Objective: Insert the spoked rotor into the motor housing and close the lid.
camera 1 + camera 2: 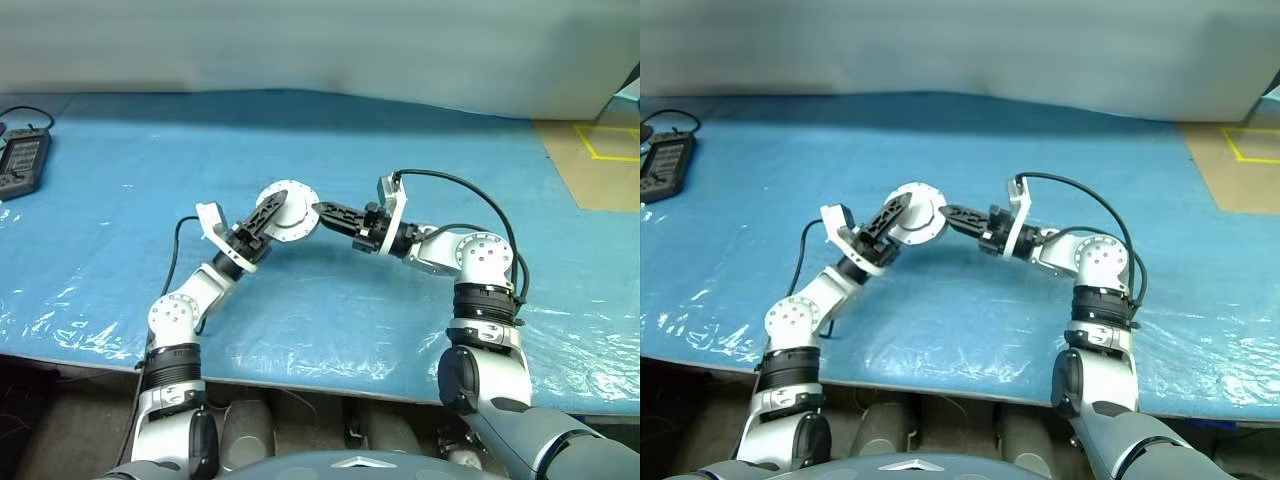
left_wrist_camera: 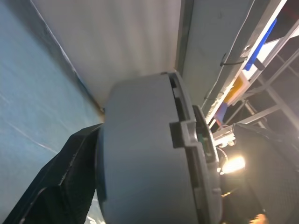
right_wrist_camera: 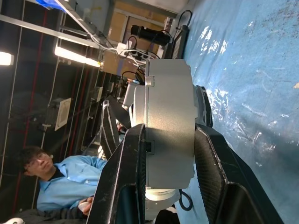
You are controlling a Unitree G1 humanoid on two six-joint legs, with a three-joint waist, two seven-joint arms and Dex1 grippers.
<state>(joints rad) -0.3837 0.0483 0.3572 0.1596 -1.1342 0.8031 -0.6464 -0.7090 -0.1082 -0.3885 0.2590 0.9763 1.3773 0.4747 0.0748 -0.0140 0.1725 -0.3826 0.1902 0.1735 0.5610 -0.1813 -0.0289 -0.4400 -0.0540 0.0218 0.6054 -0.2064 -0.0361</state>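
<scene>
Item: closed motor housing [image 1: 287,211] with lid, aloft above the table [image 1: 120,180] centre, clamped in our right end effector [image 1: 322,212] from 3 o'clock, left end effector [image 1: 268,212] spread around it; lid-closing step, next press the seam.

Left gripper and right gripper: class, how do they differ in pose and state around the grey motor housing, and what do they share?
1. The right gripper has its fingers clamped on the motor housing; the left gripper stands open beside it.
2. The left gripper slants up from the lower left; the right gripper reaches in roughly level from the right.
Shared: both have two black fingers and meet at the housing above the blue sheet.
</scene>
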